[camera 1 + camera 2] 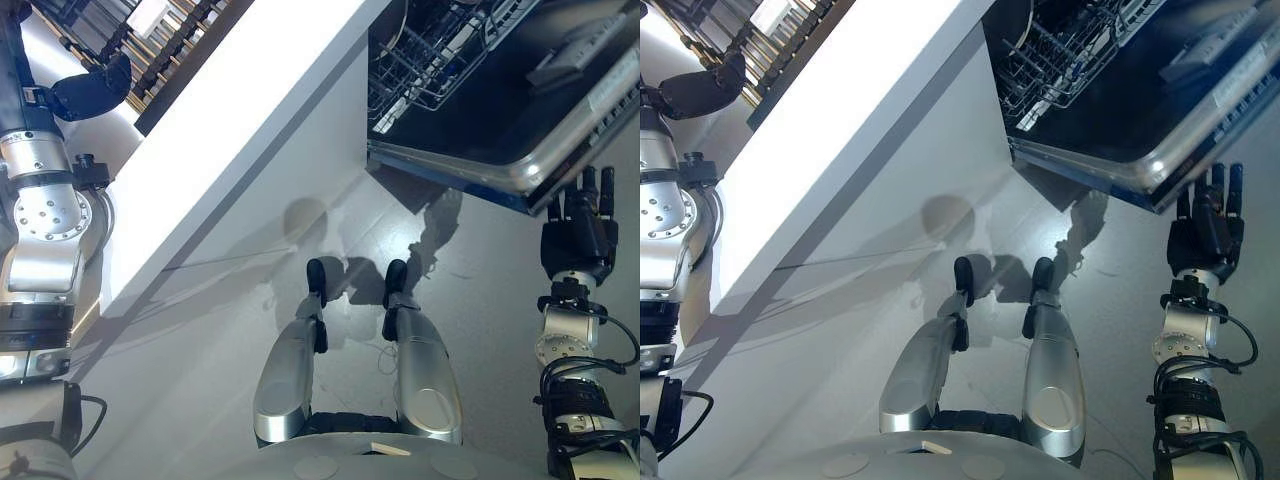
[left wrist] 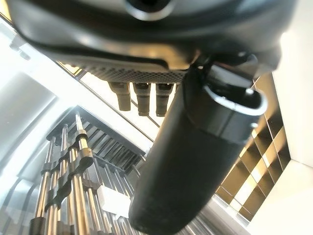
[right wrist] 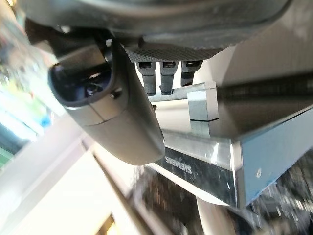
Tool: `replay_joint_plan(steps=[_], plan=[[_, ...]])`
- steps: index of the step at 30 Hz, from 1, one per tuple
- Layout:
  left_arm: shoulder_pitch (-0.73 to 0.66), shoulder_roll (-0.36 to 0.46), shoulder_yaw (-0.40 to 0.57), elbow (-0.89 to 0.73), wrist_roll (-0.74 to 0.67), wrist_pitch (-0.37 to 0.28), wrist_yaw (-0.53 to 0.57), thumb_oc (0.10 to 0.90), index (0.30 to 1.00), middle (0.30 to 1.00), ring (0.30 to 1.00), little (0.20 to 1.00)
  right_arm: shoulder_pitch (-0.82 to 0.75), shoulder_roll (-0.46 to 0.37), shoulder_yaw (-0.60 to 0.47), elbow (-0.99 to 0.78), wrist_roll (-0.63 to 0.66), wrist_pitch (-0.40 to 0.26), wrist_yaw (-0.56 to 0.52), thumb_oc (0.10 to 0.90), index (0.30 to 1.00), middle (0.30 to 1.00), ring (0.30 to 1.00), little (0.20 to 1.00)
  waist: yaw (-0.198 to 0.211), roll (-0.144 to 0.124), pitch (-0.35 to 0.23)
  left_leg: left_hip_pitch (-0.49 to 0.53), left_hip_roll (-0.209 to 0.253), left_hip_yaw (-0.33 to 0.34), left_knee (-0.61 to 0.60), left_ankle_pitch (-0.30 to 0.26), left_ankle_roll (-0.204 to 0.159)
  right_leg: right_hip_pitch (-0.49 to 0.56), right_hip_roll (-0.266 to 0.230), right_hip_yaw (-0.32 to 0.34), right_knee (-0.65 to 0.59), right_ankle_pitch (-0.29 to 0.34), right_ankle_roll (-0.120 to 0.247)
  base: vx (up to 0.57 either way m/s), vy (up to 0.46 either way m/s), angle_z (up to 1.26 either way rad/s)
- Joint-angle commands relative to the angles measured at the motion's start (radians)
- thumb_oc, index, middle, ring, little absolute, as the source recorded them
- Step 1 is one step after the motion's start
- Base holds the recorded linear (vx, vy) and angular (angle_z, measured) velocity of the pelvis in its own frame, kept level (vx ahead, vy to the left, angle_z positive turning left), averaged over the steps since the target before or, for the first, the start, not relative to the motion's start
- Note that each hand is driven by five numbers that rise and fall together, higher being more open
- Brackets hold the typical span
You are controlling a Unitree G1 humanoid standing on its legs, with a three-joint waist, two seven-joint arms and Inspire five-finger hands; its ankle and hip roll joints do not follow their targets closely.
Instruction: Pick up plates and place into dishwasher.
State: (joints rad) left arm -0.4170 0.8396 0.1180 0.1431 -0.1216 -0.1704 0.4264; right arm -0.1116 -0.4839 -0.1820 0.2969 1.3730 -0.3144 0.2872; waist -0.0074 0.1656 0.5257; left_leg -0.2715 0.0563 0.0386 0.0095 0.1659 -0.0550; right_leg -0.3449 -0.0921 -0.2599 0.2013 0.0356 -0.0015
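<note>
My left hand (image 1: 90, 90) hangs at the far left, over a dish rack (image 1: 160, 45) of dark and metal bars beyond the white counter. In the left wrist view its thumb (image 2: 190, 161) and fingers (image 2: 142, 100) are straight above the rack's rods (image 2: 73, 171), holding nothing. I cannot make out a plate. The dishwasher's open door (image 1: 500, 150) juts out at the upper right, with its wire rack (image 1: 420, 60) behind it. My right hand (image 1: 580, 230) is open just below the door's front corner, fingers (image 3: 164, 78) pointing at the door edge (image 3: 220, 161).
A white counter (image 1: 230, 130) runs diagonally between the dish rack and the dishwasher. Grey floor (image 1: 480, 300) lies below the open door. The door's corner overhangs the space right above my right hand.
</note>
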Motion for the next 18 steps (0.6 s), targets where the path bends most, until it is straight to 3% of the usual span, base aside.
replay_joint_plan(steps=[1, 11, 18], plan=[[-0.008, 0.036, -0.009, -0.077, 0.024, -0.036, 0.012, 0.800, 0.900, 0.900, 0.900, 0.900, -0.412, 0.045, 0.233, -0.384, -0.210, 0.129, 0.187, 0.800, 0.900, 0.900, 0.900, 0.900, 0.073, -0.093, -0.011, -0.009, -0.094, -0.010, 0.098, -0.122, 0.059, 0.049, -0.022, 0.059, 0.011, -0.047, 0.070, 0.03, 0.087, -0.11], [0.019, 0.031, 0.006, -0.070, 0.013, -0.050, -0.018, 0.800, 0.900, 0.900, 0.900, 0.900, -0.402, 0.104, 0.260, -0.487, -0.320, 0.165, 0.126, 0.800, 0.900, 0.900, 0.900, 0.900, 0.097, -0.119, -0.043, 0.025, -0.113, -0.009, 0.136, -0.157, 0.076, 0.103, -0.042, 0.045, -0.021, -0.027, 0.085, 0.06, 0.069, 0.12], [0.092, 0.022, 0.044, -0.093, 0.011, -0.063, -0.048, 0.800, 0.900, 0.900, 0.900, 0.900, -0.324, 0.125, 0.198, -0.428, -0.372, 0.125, -0.009, 0.800, 0.900, 0.900, 0.900, 0.900, 0.108, -0.140, -0.089, 0.070, -0.119, -0.010, 0.173, -0.196, 0.082, 0.171, -0.055, 0.038, -0.045, -0.025, 0.087, 0.11, 0.035, 0.36]])
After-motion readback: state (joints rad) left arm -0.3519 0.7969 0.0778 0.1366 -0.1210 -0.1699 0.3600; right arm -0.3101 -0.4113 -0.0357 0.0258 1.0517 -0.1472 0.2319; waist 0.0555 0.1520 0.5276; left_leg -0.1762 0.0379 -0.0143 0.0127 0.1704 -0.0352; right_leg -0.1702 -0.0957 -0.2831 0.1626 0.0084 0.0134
